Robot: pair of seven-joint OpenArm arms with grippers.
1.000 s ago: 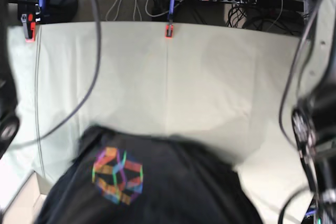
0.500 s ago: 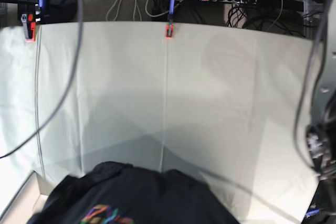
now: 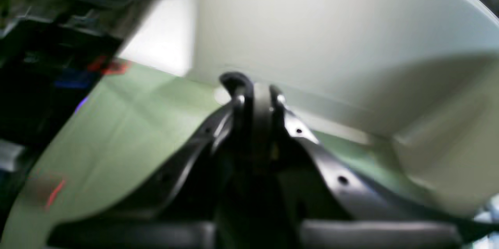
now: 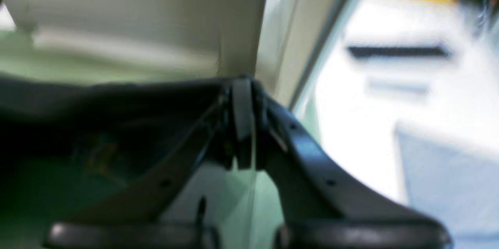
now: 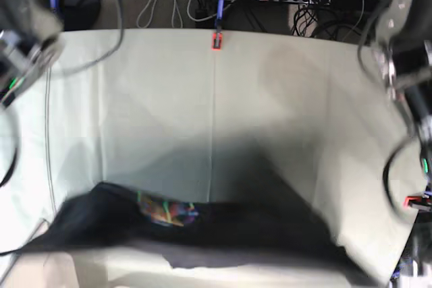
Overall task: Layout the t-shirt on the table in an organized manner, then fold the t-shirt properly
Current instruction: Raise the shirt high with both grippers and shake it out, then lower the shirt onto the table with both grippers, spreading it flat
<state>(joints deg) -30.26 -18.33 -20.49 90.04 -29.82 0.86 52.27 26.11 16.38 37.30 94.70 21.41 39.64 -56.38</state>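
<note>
1. A broad table covered in creased pale grey-green cloth point(image 5: 270, 112) fills the base view, with a small red-orange clamp point(image 5: 217, 40) at the middle of its far edge.
2. A large dark charcoal-grey fabric t-shirt point(image 5: 223, 231) stretches blurred along the near edge of the table, its multicoloured stripe mark point(image 5: 165, 208) on the clamp's near left.
3. The left gripper point(image 3: 255, 95) has its black jaws pressed together on a dark fold of the t-shirt.
4. The right gripper point(image 4: 242, 97) is likewise clamped tight, dark t-shirt fabric running off beside it.
5. Both wrist views are motion-blurred.
</note>
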